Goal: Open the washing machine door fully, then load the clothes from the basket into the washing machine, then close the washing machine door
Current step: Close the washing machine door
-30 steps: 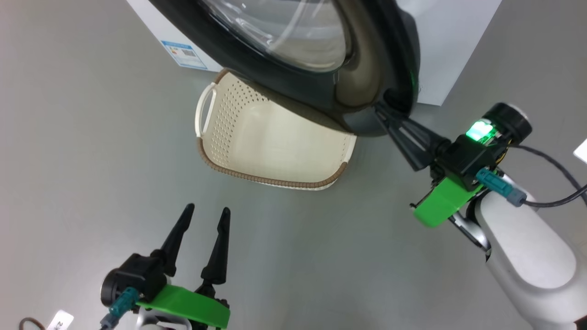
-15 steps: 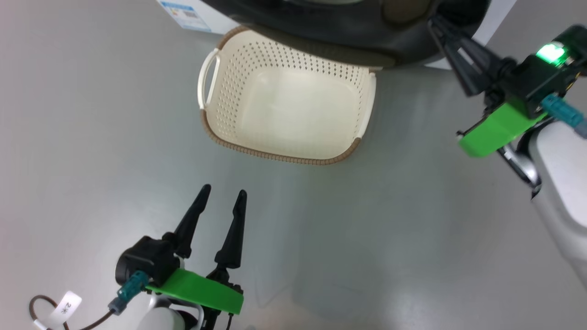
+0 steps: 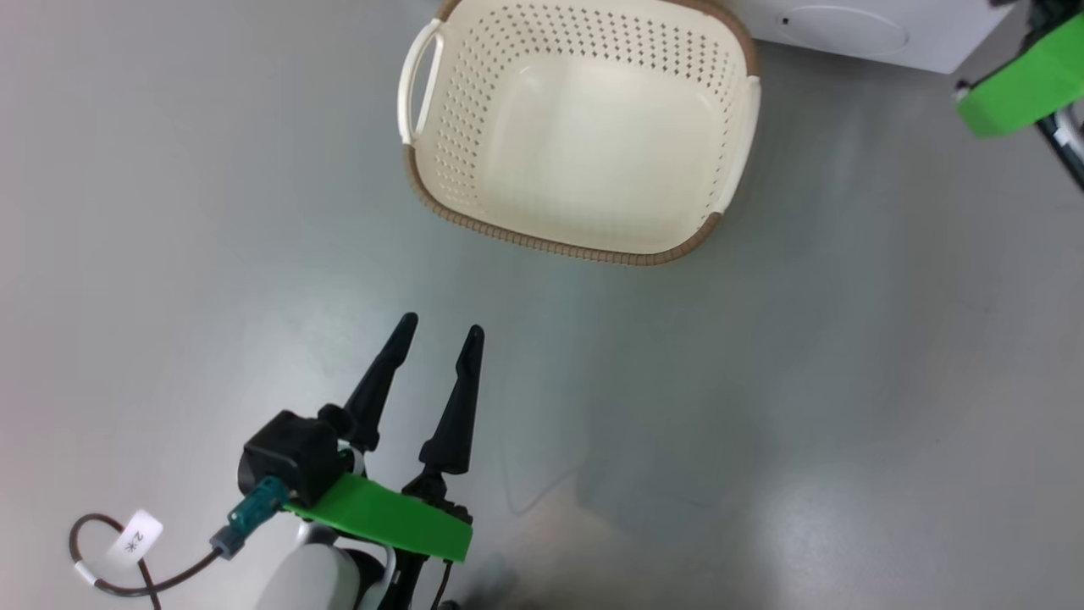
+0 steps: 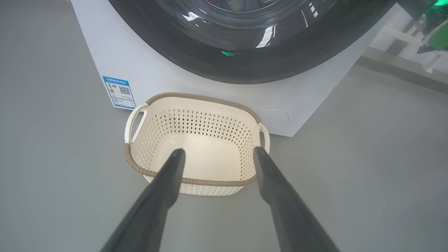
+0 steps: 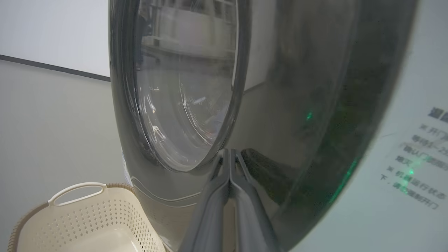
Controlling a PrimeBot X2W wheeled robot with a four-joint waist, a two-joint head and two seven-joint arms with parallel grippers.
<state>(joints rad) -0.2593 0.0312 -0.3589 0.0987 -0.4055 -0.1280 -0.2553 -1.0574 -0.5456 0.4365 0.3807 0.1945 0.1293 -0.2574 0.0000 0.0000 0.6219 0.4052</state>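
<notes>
The cream basket (image 3: 559,247) stands on the grey floor before the white washing machine (image 3: 847,30), its inside bare. The clothes are out of view. My left gripper (image 3: 442,325) hovers open and empty over the floor, short of the basket (image 4: 196,181). The left wrist view has the fingers (image 4: 164,189) pointing at the basket. The washing machine door (image 4: 245,59) lies close against the machine's front (image 4: 147,66). My right gripper (image 5: 230,151) is shut on nothing, tips touching the door's black rim (image 5: 280,105) beside the glass (image 5: 182,87).
A blue label sticker (image 4: 119,91) and a round cap (image 4: 273,119) mark the machine's lower front. The right arm's green wrist mount (image 3: 1016,85) sits at the head view's top right. A cable with a white tag (image 3: 135,535) trails from the left wrist.
The head camera has tipped downward, so the door has slid out of its top edge and the basket sits higher. The right gripper's fingers left that view. The left gripper stays open.
</notes>
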